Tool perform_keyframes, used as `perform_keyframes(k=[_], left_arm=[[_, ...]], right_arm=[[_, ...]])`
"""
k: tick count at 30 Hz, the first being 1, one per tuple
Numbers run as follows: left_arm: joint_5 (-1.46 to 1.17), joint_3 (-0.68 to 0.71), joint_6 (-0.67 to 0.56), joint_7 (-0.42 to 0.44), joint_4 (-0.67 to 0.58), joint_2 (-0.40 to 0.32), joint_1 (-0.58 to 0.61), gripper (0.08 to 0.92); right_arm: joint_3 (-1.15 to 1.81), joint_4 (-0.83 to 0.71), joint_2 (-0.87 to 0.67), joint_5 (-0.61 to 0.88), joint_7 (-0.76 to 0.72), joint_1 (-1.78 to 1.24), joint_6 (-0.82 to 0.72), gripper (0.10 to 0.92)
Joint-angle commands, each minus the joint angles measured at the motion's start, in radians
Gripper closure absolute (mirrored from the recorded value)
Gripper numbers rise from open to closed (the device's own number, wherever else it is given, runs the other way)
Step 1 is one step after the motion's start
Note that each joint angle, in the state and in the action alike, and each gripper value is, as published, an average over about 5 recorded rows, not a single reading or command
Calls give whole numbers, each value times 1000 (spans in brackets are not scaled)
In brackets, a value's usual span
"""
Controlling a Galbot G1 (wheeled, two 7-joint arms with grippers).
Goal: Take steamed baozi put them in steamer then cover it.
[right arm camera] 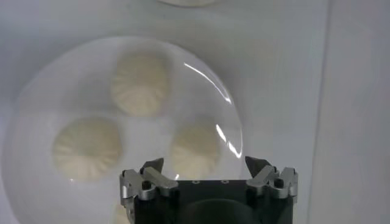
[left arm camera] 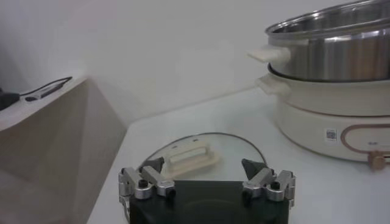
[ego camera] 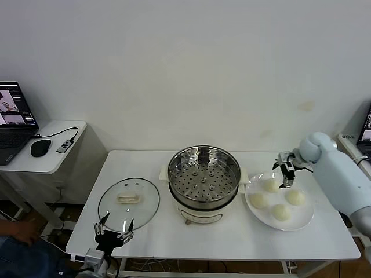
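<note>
The steamer (ego camera: pixel 204 176) stands open and empty mid-table, showing its perforated tray; it also shows in the left wrist view (left arm camera: pixel 332 55). The glass cover (ego camera: pixel 128 198) lies flat to its left, cream handle up (left arm camera: pixel 192 159). Four baozi sit on a white plate (ego camera: pixel 304 217) at the right: (ego camera: pixel 271 185), (ego camera: pixel 258 200), (ego camera: pixel 295 197), (ego camera: pixel 281 212). My right gripper (ego camera: pixel 285 174) hovers open over the plate's far side, above a baozi (right arm camera: pixel 194 149); the three others (right arm camera: pixel 140 82) (right arm camera: pixel 85 148) lie nearer the camera. My left gripper (ego camera: pixel 114 229) is open at the cover's near edge (left arm camera: pixel 204 164).
A side table at the far left holds a laptop (ego camera: pixel 14 124) and a mouse (ego camera: pixel 40 147). A person's hand (ego camera: pixel 23 231) shows at the lower left. The white table's front edge (ego camera: pixel 232 258) runs close below the plate and cover.
</note>
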Motion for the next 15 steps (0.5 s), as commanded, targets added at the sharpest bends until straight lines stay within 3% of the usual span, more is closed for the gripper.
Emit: perform_keyframes(k=[1, 15], left_arm=[[0, 1, -1, 0, 1, 0, 0, 177], [1, 4, -1, 2, 7, 4, 4, 177]], right_arm=[[-18, -94, 64, -73, 19, 32, 40, 203], [13, -155, 82, -87, 66, 15, 31, 203]])
